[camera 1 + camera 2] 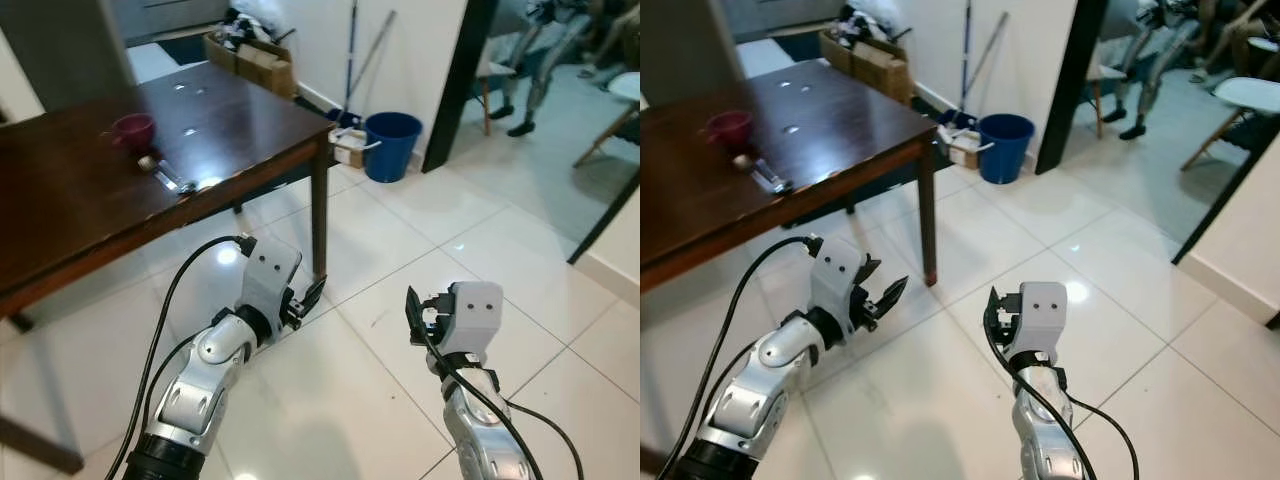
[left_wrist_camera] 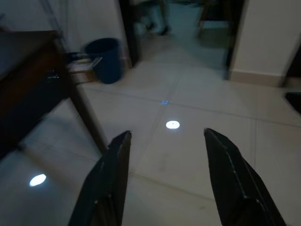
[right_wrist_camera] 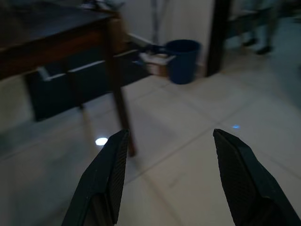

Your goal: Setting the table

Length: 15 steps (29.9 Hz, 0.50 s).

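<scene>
I hold both arms over white floor tiles, left gripper (image 2: 164, 176) and right gripper (image 3: 171, 179) spread and empty; a small red bowl (image 1: 133, 128) and metal cutlery (image 1: 166, 175) already sit on the dark wooden table (image 1: 70, 215); the setting looks barely begun.

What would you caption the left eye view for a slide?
Both end effectors open over the floor, beside a table holding a cup.

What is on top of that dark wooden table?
On the dark wooden table stand a small maroon cup and, just beside it, some shiny metal cutlery, too small to tell which pieces. The table's near end runs out of frame, so anything there is unseen.
</scene>
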### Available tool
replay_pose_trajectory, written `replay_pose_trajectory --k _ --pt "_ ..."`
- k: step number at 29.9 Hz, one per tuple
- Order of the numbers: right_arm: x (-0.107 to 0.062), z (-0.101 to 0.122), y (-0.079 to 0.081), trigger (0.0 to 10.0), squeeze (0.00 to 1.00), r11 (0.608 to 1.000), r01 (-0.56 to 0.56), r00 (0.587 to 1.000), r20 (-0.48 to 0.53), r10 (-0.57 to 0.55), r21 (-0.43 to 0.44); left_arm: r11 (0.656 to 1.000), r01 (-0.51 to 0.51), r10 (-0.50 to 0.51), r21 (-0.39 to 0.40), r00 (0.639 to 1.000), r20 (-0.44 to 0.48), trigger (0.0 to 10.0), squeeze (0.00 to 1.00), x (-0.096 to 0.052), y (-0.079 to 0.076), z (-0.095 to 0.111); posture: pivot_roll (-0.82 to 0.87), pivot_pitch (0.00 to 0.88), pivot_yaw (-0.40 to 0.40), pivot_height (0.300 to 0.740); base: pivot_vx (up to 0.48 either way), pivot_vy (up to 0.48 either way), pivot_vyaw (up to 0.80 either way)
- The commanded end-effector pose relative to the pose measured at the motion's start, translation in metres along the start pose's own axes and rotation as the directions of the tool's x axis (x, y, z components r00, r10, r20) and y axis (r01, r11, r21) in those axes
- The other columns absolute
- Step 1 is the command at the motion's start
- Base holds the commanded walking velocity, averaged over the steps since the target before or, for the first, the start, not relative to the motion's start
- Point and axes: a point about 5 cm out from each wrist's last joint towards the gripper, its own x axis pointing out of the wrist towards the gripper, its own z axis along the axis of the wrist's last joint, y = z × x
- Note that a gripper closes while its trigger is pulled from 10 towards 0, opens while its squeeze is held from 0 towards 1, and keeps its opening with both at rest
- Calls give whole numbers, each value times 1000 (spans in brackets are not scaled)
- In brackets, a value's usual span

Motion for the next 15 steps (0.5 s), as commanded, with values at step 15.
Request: replay_pose_trajectory --k 15 --pt "1 13 7 10000 0 997 -41 997 64 37 64 1000 -13 13 5 1000 -21 10000 0 -2 3 -5 -70 23 141 740 450 0 0"
